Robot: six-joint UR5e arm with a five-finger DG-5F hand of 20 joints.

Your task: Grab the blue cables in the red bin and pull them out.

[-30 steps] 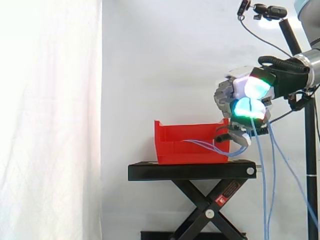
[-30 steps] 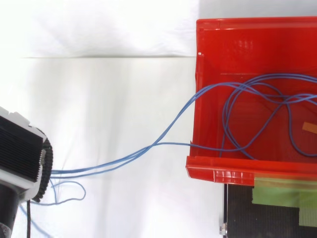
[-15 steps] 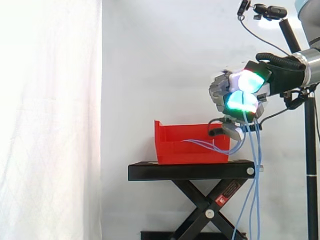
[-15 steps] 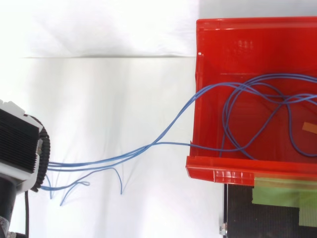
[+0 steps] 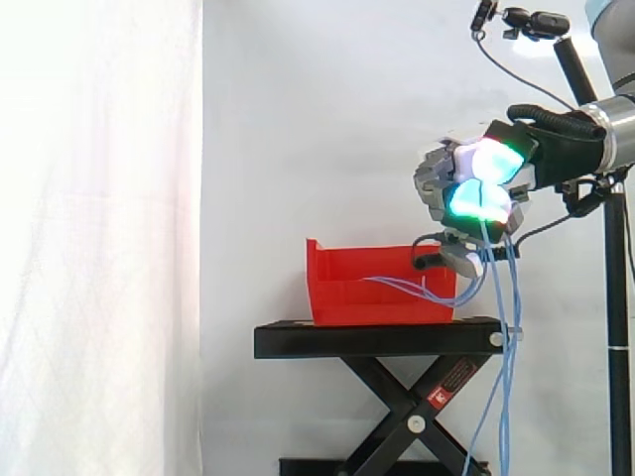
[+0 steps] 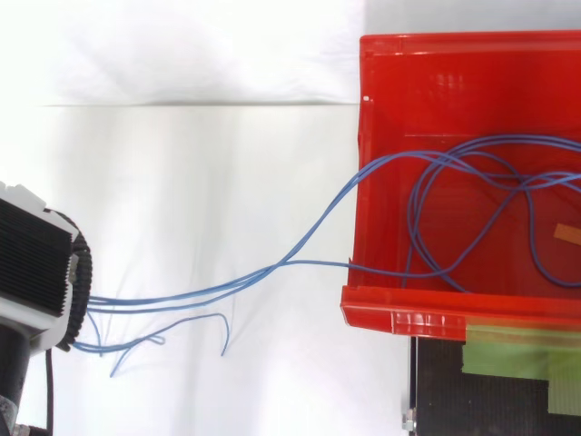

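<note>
The red bin stands on a black platform; from above its floor holds loops of thin blue cables. Several strands run over the bin's left wall and stretch as a bundle to my hand. In the side view the hand hovers above and just right of the bin's right end, fingers curled, shut on the blue cables. Loose ends of the cables hang straight down from the hand past the platform's edge.
The platform sits on a black scissor lift. A dark pole carrying a camera stands at the far right. Green tape marks the platform beside the bin. A white curtain hangs behind.
Over the last second the hand barely moved, staying near the bin's right end. The hanging cable ends swung in and now dangle close together.
</note>
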